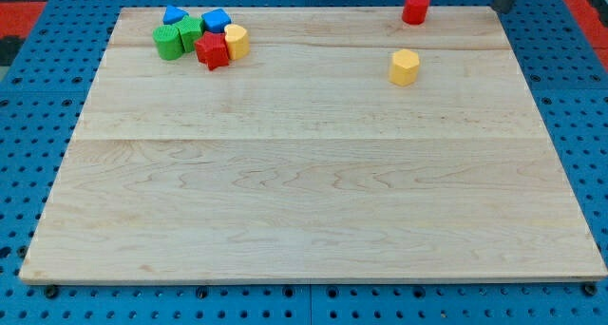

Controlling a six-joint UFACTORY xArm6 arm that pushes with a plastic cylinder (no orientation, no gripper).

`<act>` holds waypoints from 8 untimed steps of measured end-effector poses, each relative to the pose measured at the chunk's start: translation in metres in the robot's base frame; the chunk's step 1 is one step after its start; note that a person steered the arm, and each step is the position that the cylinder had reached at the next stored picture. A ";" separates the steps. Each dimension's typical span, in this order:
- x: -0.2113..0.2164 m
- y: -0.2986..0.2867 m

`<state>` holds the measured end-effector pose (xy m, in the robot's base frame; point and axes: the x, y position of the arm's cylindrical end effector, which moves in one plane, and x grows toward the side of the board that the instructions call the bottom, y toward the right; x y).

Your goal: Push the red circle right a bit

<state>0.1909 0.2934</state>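
Observation:
The red circle point(415, 8) is a short red cylinder standing near the top edge of the wooden board point(313, 192), right of centre. A dark piece of my rod shows at the view's top right corner, and my tip point(503, 6) is at its lower end. The tip is to the right of the red circle, well apart from it and just off the board's top right corner. It touches no block.
A yellow hexagon point(404, 66) sits just below the red circle. A cluster at the top left holds two blue blocks point(175, 15) point(217, 21), two green blocks point(168, 42) point(191, 30), a red star point(213, 51) and a yellow block point(237, 41).

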 end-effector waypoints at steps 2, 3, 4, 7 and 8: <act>0.001 -0.068; 0.034 -0.167; 0.095 -0.193; 0.001 -0.282; 0.004 -0.234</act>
<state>0.1946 0.0598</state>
